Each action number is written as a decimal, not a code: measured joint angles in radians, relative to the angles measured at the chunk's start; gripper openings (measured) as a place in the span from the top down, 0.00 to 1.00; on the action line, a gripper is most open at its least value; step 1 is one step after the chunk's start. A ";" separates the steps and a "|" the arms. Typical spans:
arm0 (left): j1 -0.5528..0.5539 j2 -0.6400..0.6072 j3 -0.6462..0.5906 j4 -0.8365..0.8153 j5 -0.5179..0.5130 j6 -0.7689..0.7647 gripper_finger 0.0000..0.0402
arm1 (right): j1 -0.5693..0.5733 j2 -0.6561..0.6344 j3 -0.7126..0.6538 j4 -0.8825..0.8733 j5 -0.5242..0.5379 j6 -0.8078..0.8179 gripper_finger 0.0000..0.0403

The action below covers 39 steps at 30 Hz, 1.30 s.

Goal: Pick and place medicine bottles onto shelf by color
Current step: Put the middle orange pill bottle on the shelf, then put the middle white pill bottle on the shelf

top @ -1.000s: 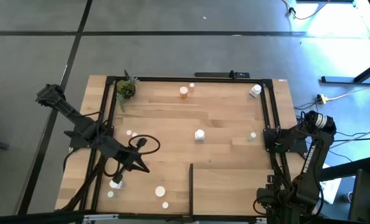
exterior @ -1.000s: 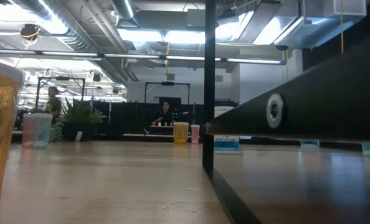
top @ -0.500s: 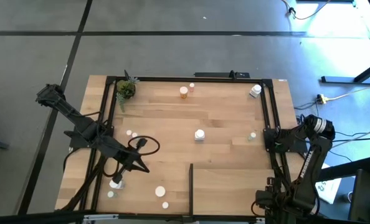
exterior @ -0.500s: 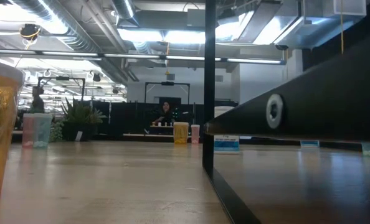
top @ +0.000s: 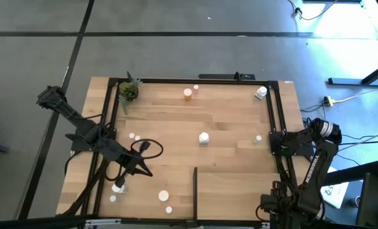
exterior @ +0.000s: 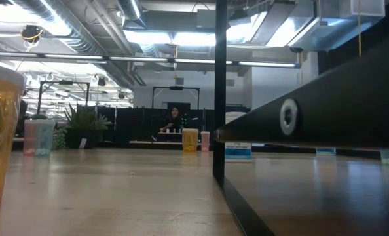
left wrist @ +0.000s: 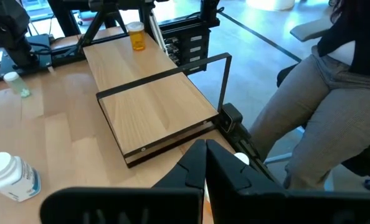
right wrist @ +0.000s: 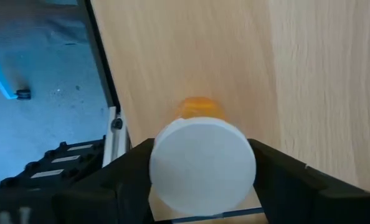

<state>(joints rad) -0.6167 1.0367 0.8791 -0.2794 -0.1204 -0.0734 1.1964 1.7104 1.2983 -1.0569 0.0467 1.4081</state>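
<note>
Fingers of your right gripper [right wrist: 203,180] flank an orange, white-capped bottle [right wrist: 202,163] over the table edge; your left gripper [left wrist: 205,163] is pressed together near the shelf [left wrist: 157,106].

Right arm shifts a little; a figure leaves the background

The right arm [top: 316,159] at the table's right edge sits slightly nearer the front than a second ago. In the low view, the person standing far off beside the potted plant [exterior: 83,124] seems gone.
</note>
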 joint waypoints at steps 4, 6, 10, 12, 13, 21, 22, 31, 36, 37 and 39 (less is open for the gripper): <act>0.000 0.000 0.000 0.000 0.000 0.000 1.00 | -0.010 -0.001 0.001 -0.002 0.000 -0.003 0.33; 0.000 0.000 0.000 0.000 0.000 -0.001 1.00 | -0.014 -0.001 0.002 -0.004 0.001 -0.003 0.32; 0.000 0.000 0.000 0.000 0.000 -0.001 1.00 | -0.016 -0.001 0.002 -0.006 0.001 -0.003 0.32; 0.000 0.000 0.000 0.000 0.000 -0.001 1.00 | -0.016 -0.001 0.002 -0.008 0.000 -0.003 0.32; 0.000 0.000 0.000 0.000 0.000 -0.001 1.00 | -0.016 -0.002 0.002 -0.008 -0.005 -0.003 0.32; 0.000 0.000 0.000 0.000 0.000 -0.001 1.00 | -0.018 -0.003 0.014 -0.032 -0.015 -0.002 0.32; 0.000 0.000 0.000 0.000 0.000 -0.001 1.00 | -0.018 -0.003 0.023 -0.039 -0.015 -0.002 0.32; 0.000 0.000 0.000 -0.007 0.000 -0.001 1.00 | -0.018 -0.004 0.155 -0.166 -0.011 -0.002 0.32; 0.000 0.000 0.000 -0.012 0.000 -0.001 1.00 | -0.018 -0.004 0.226 -0.230 0.052 -0.003 0.32; 0.000 0.000 0.000 -0.012 0.000 -0.001 1.00 | -0.018 -0.004 0.238 -0.241 0.073 -0.003 0.32; 0.000 0.000 0.000 -0.012 0.000 -0.001 1.00 | -0.018 -0.004 0.262 -0.256 0.112 -0.005 0.32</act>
<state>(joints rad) -0.6167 1.0367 0.8791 -0.2913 -0.1204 -0.0746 1.1782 1.7061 1.5604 -1.3131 0.1591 1.4027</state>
